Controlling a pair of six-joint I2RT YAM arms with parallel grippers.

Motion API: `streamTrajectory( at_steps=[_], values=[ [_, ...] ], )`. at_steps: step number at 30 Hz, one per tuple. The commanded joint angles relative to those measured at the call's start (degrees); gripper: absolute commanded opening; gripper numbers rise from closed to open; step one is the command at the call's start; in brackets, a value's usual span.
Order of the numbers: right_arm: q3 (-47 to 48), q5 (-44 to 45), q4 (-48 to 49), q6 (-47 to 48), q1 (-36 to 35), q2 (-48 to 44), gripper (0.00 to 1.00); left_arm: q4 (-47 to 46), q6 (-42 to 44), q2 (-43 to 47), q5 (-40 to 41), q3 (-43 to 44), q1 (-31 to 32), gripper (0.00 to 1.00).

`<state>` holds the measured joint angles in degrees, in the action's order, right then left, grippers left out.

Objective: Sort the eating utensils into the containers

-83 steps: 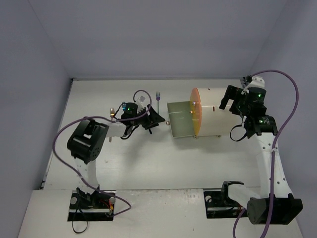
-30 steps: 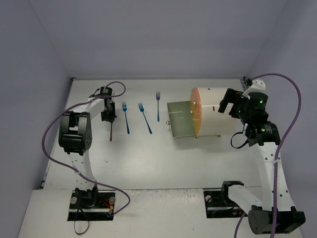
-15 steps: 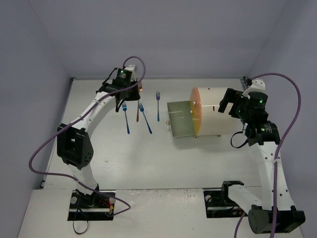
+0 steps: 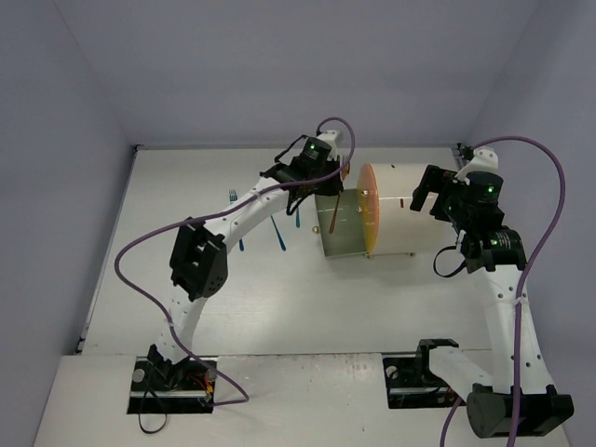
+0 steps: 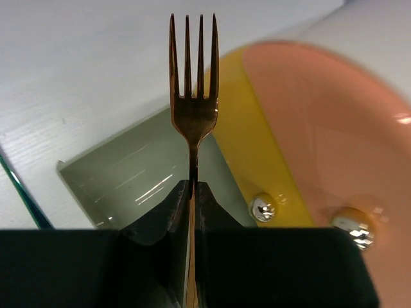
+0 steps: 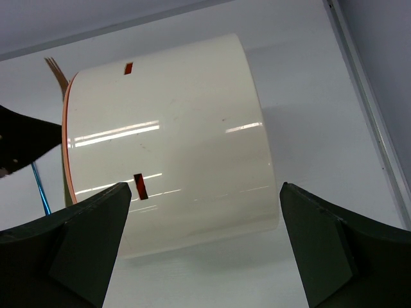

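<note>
Top view, progress: The job looks barely begun. One gold fork (image 4: pixel 332 222) is in transit. Three blue forks (image 4: pixel 279 238) lie on the table (image 4: pixel 279 307) to the left of the cabinet (image 4: pixel 410 214), unsorted.
Top view, left arm: It stretches across to the cabinet's front. The left gripper (image 4: pixel 328 183) hangs over the pulled-out drawer (image 4: pixel 349 233).
Top view, right arm: The right gripper (image 4: pixel 428 196) sits at the cabinet's rear end, carrying nothing.
Left wrist view, grip: The jaws of the left gripper (image 5: pixel 192 192) are pinched tight on the gold fork's (image 5: pixel 192 115) stem.
Left wrist view, fork: It is thin and glossy copper-gold with four straight tines pointing away from the gripper, poised above the drawer (image 5: pixel 128 186) beside the cabinet's round orange front (image 5: pixel 321 128).
Left wrist view, drawer: No utensil shows on the part of the floor in view.
Left wrist view, knobs: Two shiny knobs (image 5: pixel 262 208) sit on the cabinet's front.
Right wrist view, jaws: The right gripper (image 6: pixel 205 186) is spread wide, with the cabinet (image 6: pixel 173 128) beyond it, apparently untouched.
Remaining: Releasing this fork into the drawer, then the rest.
</note>
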<state>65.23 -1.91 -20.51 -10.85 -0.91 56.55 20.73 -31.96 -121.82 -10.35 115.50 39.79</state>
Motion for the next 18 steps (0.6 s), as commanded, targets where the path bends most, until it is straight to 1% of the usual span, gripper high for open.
streamTrajectory(
  at_steps=[1,5,8,10,12,15,18],
  values=[
    [0.27,-0.22,2.65,0.37,-0.41,-0.73,1.00,-0.21,3.06,-0.21,1.80,3.09,2.06,0.00],
    [0.06,-0.01,2.66,0.57,-0.41,-0.80,1.00,0.02,4.51,-0.67,2.08,1.34,3.06,0.01],
    [-0.02,0.00,2.65,0.57,-0.41,-0.60,1.00,0.55,5.64,0.03,2.46,0.56,3.76,0.15],
    [-0.02,-0.08,2.65,0.57,-0.41,-0.40,1.00,1.35,6.31,0.57,3.07,0.36,3.96,0.31],
    [-0.02,-0.02,2.58,0.62,-0.50,-0.33,1.00,2.15,6.94,1.65,4.15,0.15,3.92,0.40],
    [0.07,-0.09,2.67,0.57,-0.50,-0.30,1.00,4.07,7.94,3.87,6.55,-0.18,3.87,0.46],
    [0.05,-0.02,2.67,0.57,-0.50,-0.31,1.00,7.16,8.47,6.60,10.38,-0.96,3.35,0.48]
  ],
)
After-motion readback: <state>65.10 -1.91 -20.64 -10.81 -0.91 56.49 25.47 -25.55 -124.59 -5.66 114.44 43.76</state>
